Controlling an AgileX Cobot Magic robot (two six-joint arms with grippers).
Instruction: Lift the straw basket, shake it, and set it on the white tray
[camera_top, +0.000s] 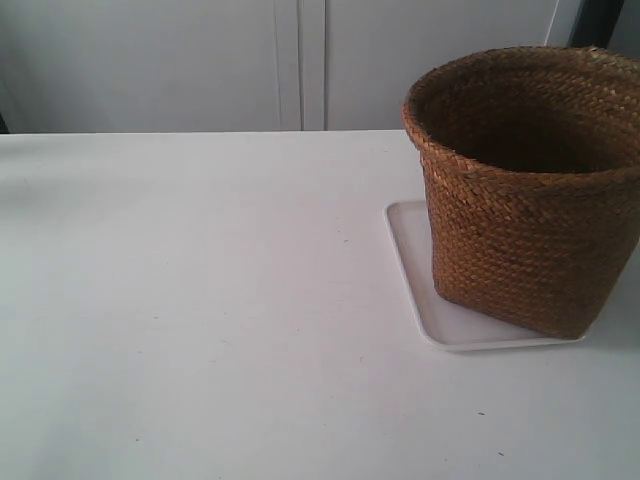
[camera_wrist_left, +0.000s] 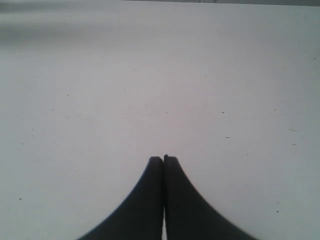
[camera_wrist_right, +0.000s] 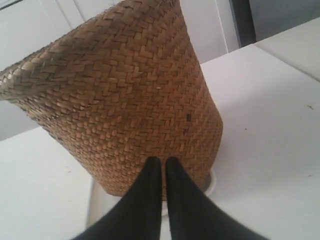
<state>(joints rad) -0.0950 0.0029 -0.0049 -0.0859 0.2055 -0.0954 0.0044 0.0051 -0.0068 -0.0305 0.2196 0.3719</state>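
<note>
The brown woven straw basket (camera_top: 520, 190) stands upright on the white tray (camera_top: 412, 270) at the exterior view's right. Neither arm shows in that view. In the right wrist view the straw basket (camera_wrist_right: 135, 95) fills the left and upper middle of the frame on the white tray (camera_wrist_right: 100, 202), and my right gripper (camera_wrist_right: 163, 161) is shut with nothing held, its tips just short of the basket's lower wall; whether they touch it is unclear. My left gripper (camera_wrist_left: 163, 159) is shut and empty over bare white table, with no task object in its view.
The white table (camera_top: 180, 300) spreads to the left of the tray. Grey cabinet doors (camera_top: 300, 60) stand behind the table. The tray sits near the table's right side.
</note>
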